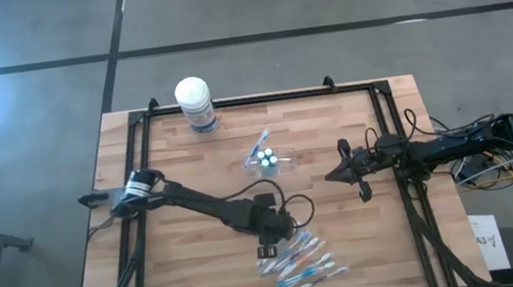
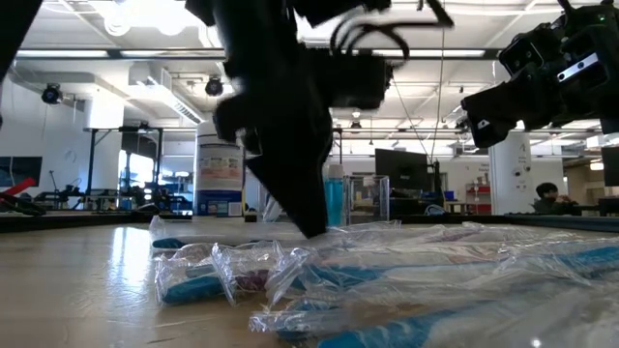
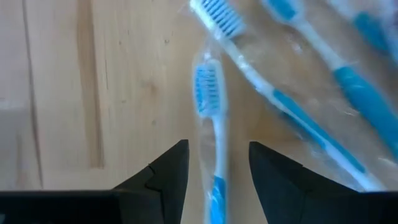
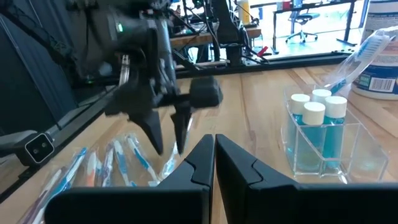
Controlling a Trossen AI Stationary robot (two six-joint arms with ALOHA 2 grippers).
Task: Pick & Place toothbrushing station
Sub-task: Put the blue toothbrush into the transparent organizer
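Wood table [image 1: 203,268]; L gripper [image 3: 214,180] open astride toothbrush [image 3: 211,124]; untouched.

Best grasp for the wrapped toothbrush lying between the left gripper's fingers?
Grip the toothbrush on its slim handle, below the bristle head, coming straight down from above. It lies flat on the table in its wrapper, handle running between the open fingers of the left gripper, so closing across the handle likely works. Neighbouring brushes lie close on one side.

You see blue-and-white toothbrushes [image 1: 300,261], white-capped blue tubes [image 4: 317,121], a blue-labelled white canister [image 1: 196,103] and a pale striped wooden worktop [image 1: 193,269].
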